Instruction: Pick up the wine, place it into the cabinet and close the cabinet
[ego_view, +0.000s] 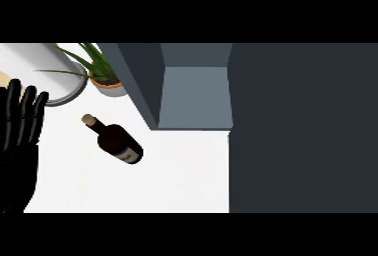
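A dark glass wine bottle (118, 142) with a cork stopper and pale label stands upright on the white counter (177, 175), near the open grey cabinet (193, 95), whose dark door (303, 130) fills the right side. The black left hand (21, 130) rests at the left edge, fingers straight and upward, apart from the bottle. Behind sit a potted green plant (103, 75) and a white cylindrical container (44, 70).
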